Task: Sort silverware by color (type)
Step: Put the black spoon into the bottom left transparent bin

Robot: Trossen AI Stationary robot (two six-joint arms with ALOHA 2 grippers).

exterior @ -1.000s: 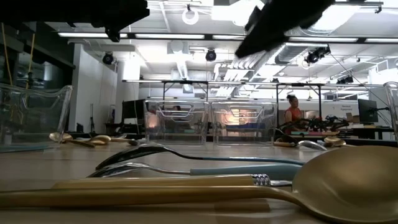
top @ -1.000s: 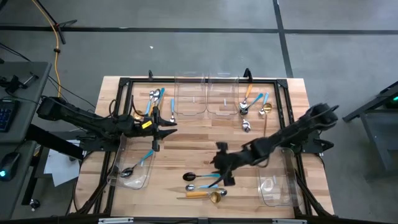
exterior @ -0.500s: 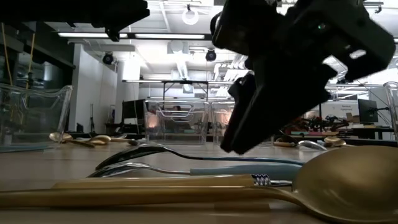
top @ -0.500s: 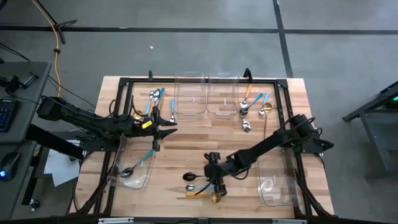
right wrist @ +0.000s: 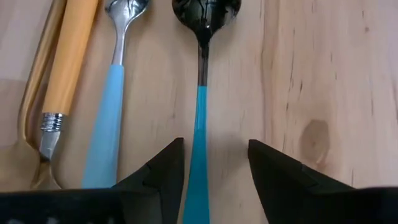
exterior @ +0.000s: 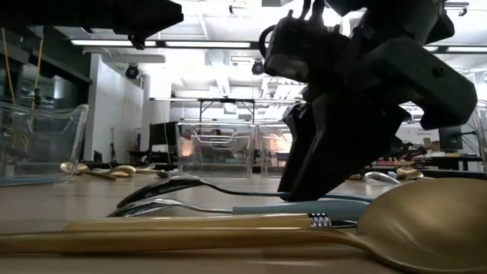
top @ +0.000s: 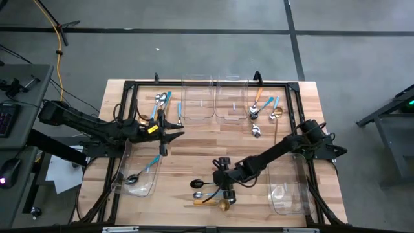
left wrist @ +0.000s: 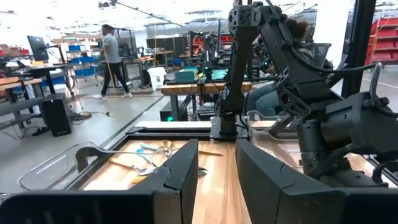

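Near the table's front centre lie a dark-headed spoon with a blue handle (right wrist: 201, 68), a silver spoon with a light-blue handle (right wrist: 111, 99), an orange-handled utensil (right wrist: 69, 56) and a gold spoon (top: 225, 205). My right gripper (right wrist: 214, 149) is open and low over the table (top: 223, 184). Its fingers stand on either side of the dark spoon's blue handle (right wrist: 199, 143); I cannot tell whether they touch it. My left gripper (top: 162, 138) is open and empty above the table's left middle.
Clear bins stand at the near left (top: 147, 188), holding one light-blue-handled spoon, at the near right (top: 284, 194), and two at the far middle (top: 213, 107). Loose silverware lies at the far left (top: 160, 105) and far right (top: 262, 111). A black frame rims the table.
My right gripper has gone toward the table's near left and come down over the spoons at the front centre, ending astride the dark spoon's handle. The spoons have stayed where they were.
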